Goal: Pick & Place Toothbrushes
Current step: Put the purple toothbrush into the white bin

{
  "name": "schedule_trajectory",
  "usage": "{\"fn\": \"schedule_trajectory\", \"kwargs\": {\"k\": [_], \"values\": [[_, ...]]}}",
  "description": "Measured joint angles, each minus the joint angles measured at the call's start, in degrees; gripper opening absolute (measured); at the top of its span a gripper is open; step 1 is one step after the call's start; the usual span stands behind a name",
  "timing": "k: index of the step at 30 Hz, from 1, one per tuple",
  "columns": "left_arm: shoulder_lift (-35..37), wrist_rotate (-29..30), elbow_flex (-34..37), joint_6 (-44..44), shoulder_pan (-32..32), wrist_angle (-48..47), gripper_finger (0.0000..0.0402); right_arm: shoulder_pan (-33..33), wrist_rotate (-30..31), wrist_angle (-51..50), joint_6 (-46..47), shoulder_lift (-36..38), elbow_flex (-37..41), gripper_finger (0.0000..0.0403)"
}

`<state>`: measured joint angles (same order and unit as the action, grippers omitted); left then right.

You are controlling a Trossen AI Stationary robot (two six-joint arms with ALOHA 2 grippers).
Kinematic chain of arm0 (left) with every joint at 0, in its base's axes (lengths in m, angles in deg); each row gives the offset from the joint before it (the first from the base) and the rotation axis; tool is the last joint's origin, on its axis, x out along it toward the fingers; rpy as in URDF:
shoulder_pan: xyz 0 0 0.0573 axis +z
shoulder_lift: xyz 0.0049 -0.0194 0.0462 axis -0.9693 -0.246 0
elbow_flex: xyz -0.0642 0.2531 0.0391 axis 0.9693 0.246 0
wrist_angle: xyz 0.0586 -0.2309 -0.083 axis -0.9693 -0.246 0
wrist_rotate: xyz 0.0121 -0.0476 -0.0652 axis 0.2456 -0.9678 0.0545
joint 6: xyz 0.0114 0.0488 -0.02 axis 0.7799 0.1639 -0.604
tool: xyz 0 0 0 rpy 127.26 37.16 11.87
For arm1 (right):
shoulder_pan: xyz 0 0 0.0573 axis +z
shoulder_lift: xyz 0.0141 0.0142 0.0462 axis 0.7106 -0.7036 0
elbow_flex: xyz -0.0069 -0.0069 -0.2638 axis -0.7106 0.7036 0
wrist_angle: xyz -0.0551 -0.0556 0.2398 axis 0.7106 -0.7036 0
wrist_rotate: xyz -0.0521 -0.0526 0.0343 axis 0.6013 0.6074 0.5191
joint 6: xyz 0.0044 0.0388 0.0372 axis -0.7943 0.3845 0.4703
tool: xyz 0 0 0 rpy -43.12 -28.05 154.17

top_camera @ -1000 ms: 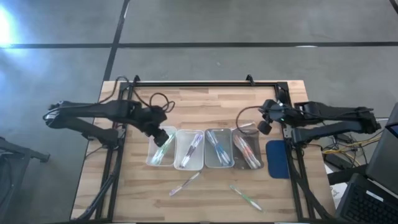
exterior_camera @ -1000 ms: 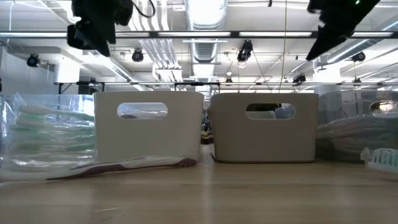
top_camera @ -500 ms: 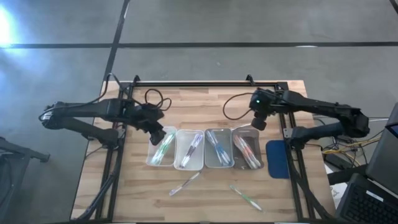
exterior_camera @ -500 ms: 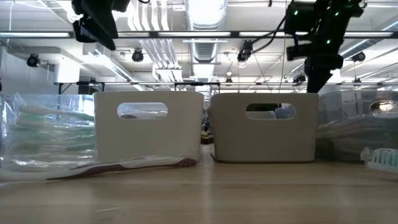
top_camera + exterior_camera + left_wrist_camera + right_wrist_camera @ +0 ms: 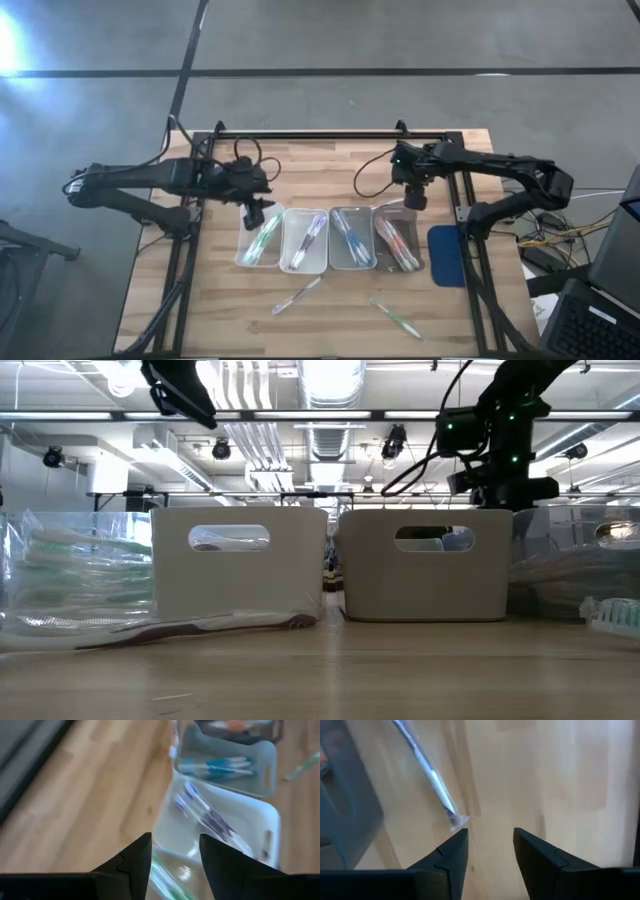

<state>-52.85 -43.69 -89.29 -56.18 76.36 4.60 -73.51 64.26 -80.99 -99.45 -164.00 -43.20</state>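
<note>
A light butcher-block table with a black frame rail along its back edge stands on a grey concrete floor crossed by dark seams. Four trays sit in a row at mid-table, each holding wrapped toothbrushes; two loose toothbrushes lie nearer the front edge, one with a purple-pink tint and one green, well apart from each other. A dark blue pad lies just beside the rightmost tray. The left gripper hovers over the back edge of the leftmost tray, its fingers spread apart and empty. The right gripper hangs above the back of the rightmost tray, fingers likewise parted with nothing between them; its wrist view shows bare wood and a wrapped toothbrush lying there. From table height, one off-white and one grey handled bin face the camera, with ceiling ducts and lights in the room behind.
</note>
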Motion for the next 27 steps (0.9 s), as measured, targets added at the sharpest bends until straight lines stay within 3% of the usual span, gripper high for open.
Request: {"fn": "schedule_trajectory", "kwargs": {"k": [14,27], "values": [[0.3,19.3,-0.2,20.0,0.1,9.8,0.0170,0.1,-2.3,-1.2,-6.4,-13.2,-10.0,0.0179],[0.5,19.5,-0.7,27.4,1.7,11.1,0.0170,0.1,-8.1,-4.7,-9.6,-19.4,-11.4,0.0176]]}}
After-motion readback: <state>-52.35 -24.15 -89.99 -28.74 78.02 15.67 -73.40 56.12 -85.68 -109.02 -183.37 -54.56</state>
